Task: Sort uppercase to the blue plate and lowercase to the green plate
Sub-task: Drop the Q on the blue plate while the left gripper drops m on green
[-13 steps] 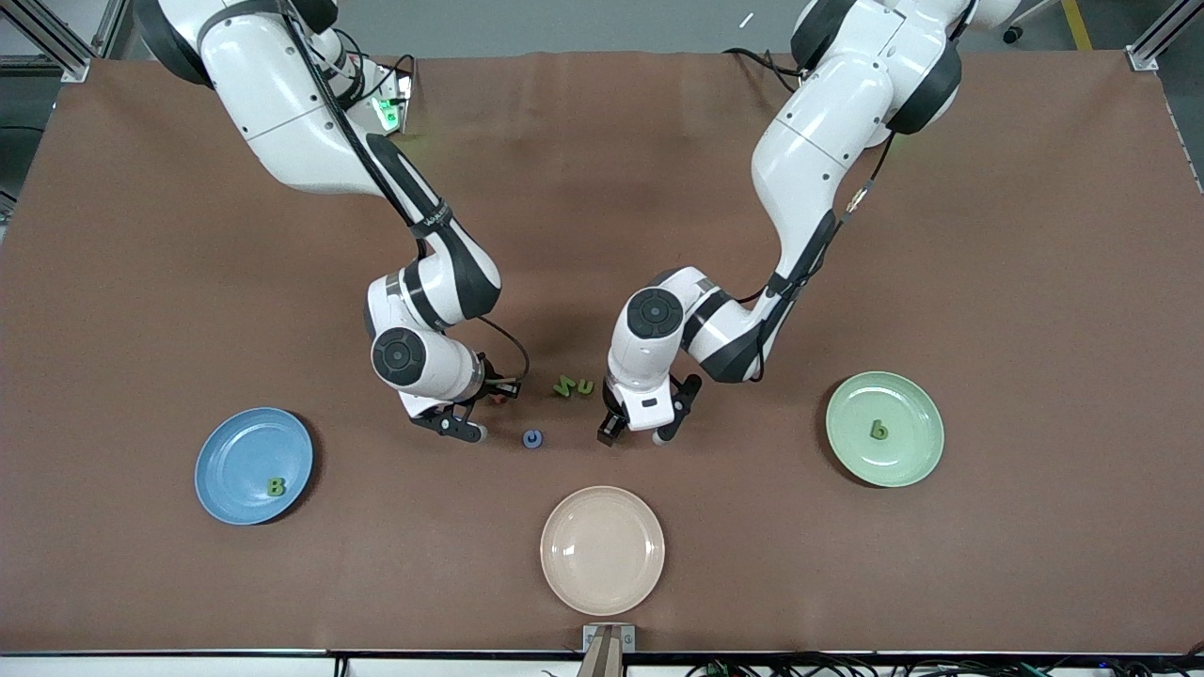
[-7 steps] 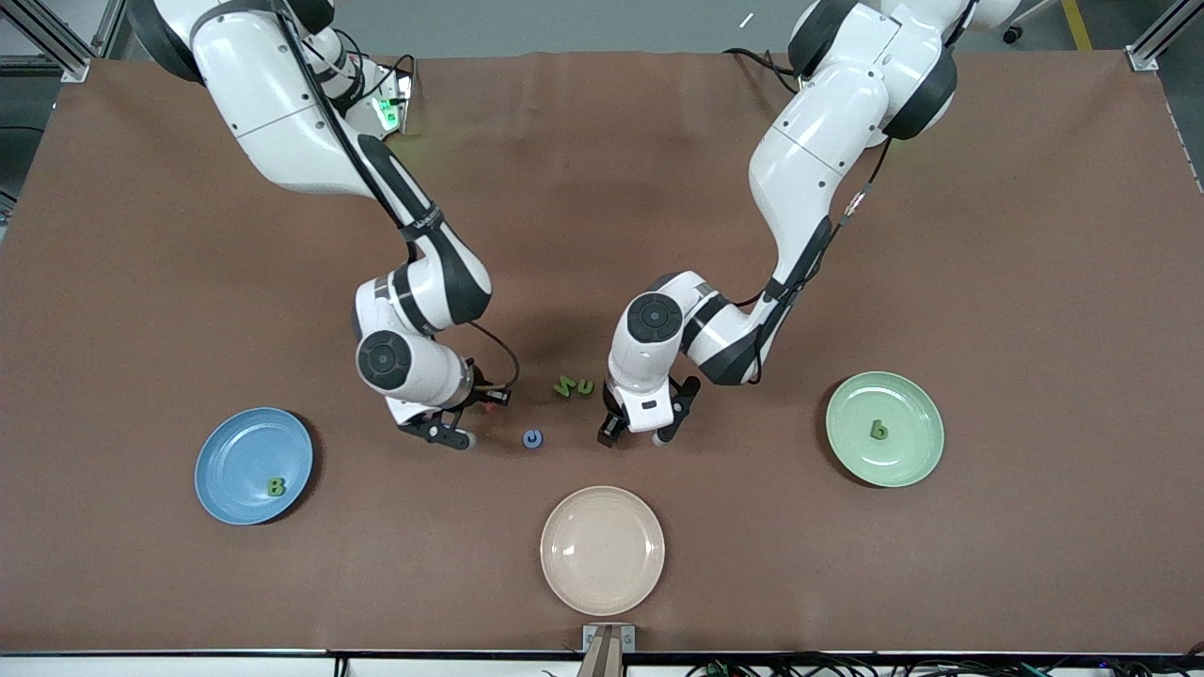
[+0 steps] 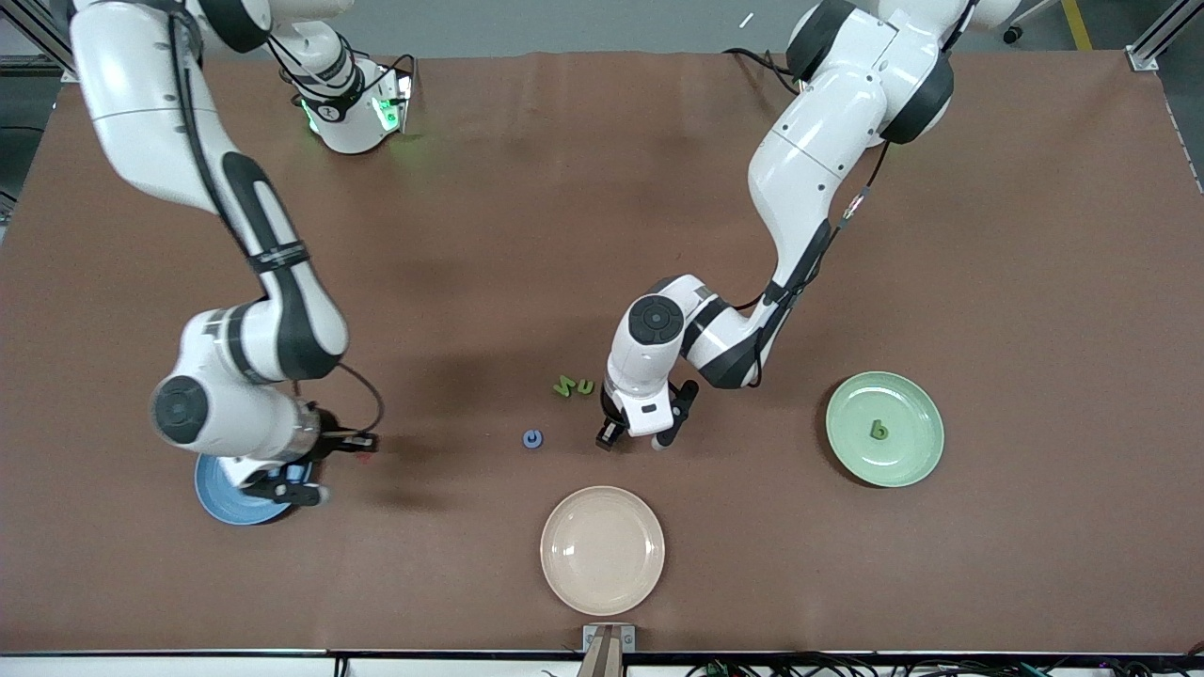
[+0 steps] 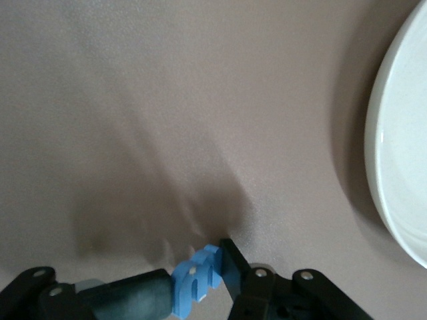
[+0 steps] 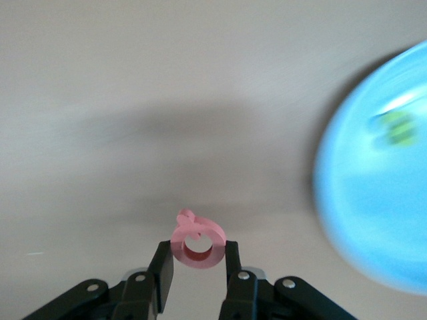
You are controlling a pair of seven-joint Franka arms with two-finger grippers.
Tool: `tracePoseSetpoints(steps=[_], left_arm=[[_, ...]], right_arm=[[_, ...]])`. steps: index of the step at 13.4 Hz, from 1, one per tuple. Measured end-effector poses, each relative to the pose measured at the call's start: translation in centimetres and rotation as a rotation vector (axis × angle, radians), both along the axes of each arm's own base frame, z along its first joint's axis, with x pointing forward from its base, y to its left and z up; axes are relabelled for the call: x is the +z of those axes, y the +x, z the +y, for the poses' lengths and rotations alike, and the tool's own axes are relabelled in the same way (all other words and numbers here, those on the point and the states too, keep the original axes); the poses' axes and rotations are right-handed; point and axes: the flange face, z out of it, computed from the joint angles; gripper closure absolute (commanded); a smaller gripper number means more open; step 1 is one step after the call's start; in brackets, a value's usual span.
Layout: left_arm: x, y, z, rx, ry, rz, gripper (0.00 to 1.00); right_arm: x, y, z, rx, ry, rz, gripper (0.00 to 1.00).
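My right gripper [image 3: 365,442] is shut on the pink-red Q [image 5: 198,243], up in the air over the cloth just beside the blue plate [image 3: 218,498]. The right arm hides most of that plate. The green B [image 5: 393,127] lies in it. My left gripper [image 3: 632,440] is low at the tabletop, shut on the blue m [image 4: 197,280]. The blue C-like ring [image 3: 532,438] lies beside it, toward the right arm's end. Two green letters [image 3: 574,386] lie slightly farther from the camera. The green plate [image 3: 908,461] holds the green b [image 3: 879,431].
A beige plate [image 3: 602,550] with nothing in it sits near the table's front edge, nearer to the camera than my left gripper, and its rim also shows in the left wrist view [image 4: 407,167]. Brown cloth [image 3: 602,188] covers the table.
The right arm has swung with the pink-red Q from beside the green letters to the edge of the blue plate. The left gripper has closed on the blue m.
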Motion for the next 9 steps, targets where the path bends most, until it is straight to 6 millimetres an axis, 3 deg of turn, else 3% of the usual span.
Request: tracePoseSetpoints(steps=[3,5,7,9], left_arm=[[0.8,0.7,0.9,0.018,0.034,0.032,1.0],[1.9,1.8,2.4,0.042,0.042,0.038,1.0],[3.2,2.7,3.2,0.048,0.036,0.025,1.0],[4.6,3.2,3.5,0.045,0.033,0.012,1.0]], right_arm=[[-0.3,-0.1,-9.2,0.138,-0.036,0.008,0.82],[-0.6,-0.5,-13.4,0.186,-0.031,0.017,0.53],[-1.0,-0.8,-14.9,0.21,-0.046,0.024,0.14],[-1.2,-0.8,-14.7,0.222,-0.057,0.029,0.11]])
